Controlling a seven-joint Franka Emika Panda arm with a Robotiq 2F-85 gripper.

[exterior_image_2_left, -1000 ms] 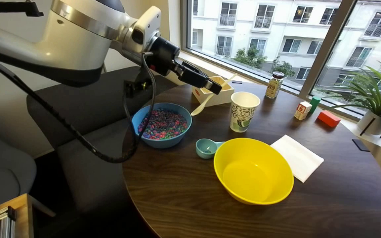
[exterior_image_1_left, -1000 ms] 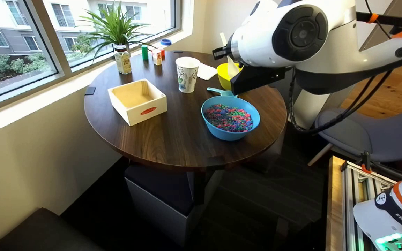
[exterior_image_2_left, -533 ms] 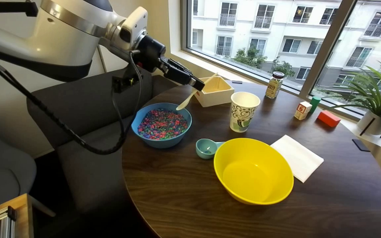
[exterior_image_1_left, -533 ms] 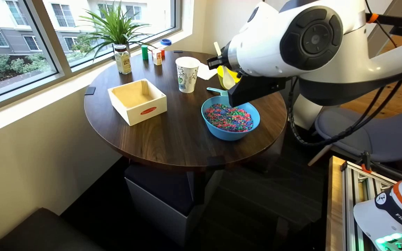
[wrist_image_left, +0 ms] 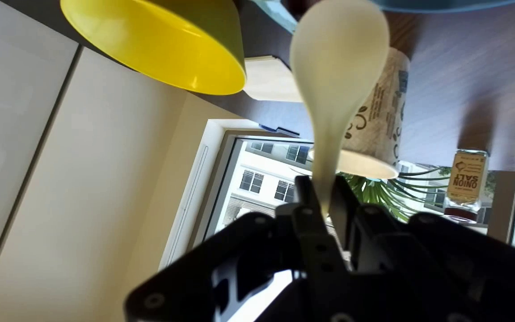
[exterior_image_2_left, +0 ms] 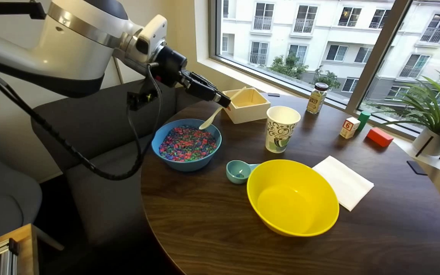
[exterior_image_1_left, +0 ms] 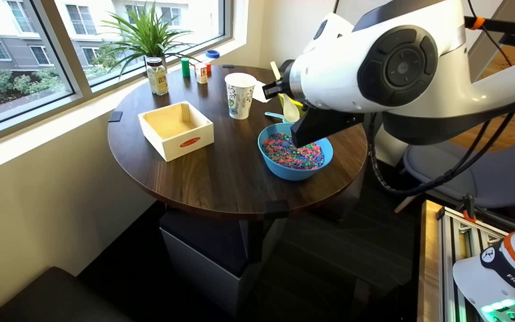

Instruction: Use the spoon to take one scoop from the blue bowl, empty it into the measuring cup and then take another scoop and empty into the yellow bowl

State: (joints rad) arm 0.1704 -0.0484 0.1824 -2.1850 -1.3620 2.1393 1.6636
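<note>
My gripper (exterior_image_2_left: 225,102) is shut on the handle of the cream-white spoon (exterior_image_2_left: 211,119); the handle also shows between the fingers in the wrist view (wrist_image_left: 322,192). The spoon is tilted, its head down, above the far rim of the blue bowl (exterior_image_2_left: 185,165) in an exterior view. I see no pieces on the spoon. The blue bowl holds multicoloured pieces; in an exterior view (exterior_image_1_left: 284,172) the gripper mount hides part of it. The pale blue measuring cup (exterior_image_2_left: 230,173) with a short handle stands beside the yellow bowl (exterior_image_2_left: 288,206), which looks empty. A few bits may lie in the cup.
A patterned paper cup (exterior_image_2_left: 280,131) stands mid-table, with a square wooden box (exterior_image_2_left: 252,113) behind it. A white napkin (exterior_image_2_left: 344,183) lies by the yellow bowl. A salt jar (exterior_image_2_left: 316,99), a numbered block (exterior_image_2_left: 350,128) and a red block (exterior_image_2_left: 379,137) are near the window.
My gripper has moved down and toward the blue bowl, carrying the spoon. The spoon head has come from beside the bowl to over its rim in an exterior view. The table objects have not moved.
</note>
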